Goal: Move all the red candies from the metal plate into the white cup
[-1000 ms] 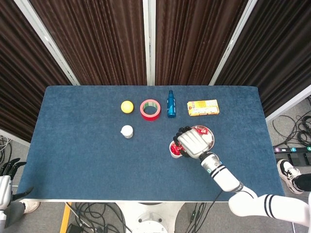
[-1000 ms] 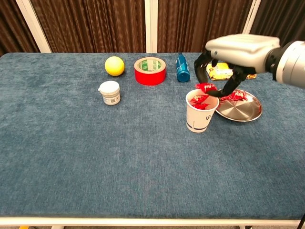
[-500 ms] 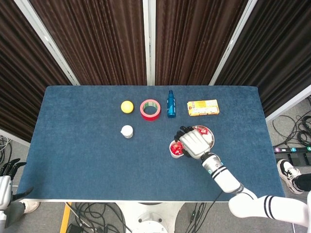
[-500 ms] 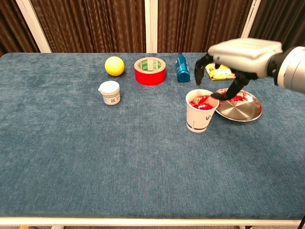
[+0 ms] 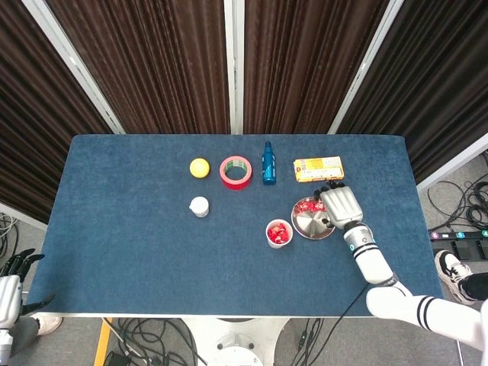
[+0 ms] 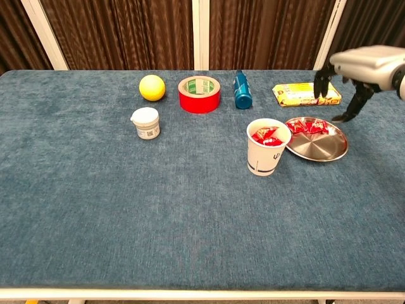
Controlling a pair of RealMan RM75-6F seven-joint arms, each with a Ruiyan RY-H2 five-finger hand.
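Since a second ago the right hand (image 6: 345,85) has swung away from above the white cup (image 6: 267,147) and now hovers past the far right edge of the metal plate (image 6: 321,147), its fingers spread and curled downward with nothing between them. One drop looks finished, and the hand seems to be coming round for another pick. Several red candies (image 6: 308,127) remain on the plate, bunched at its far rim, just below and to the inner side of the fingertips; in the head view they show as a small red patch (image 5: 307,206) at the plate's upper left. They look like small crinkled foil wrappers, thin and slippery, so the next move probably calls for lowering the hand over the bunch and pinching one wrapper without skidding it across the metal. The cup, nearer the robot and touching the plate's edge, already holds several red candies. The left hand shows beyond the surface (image 6: 126,209), open and empty.
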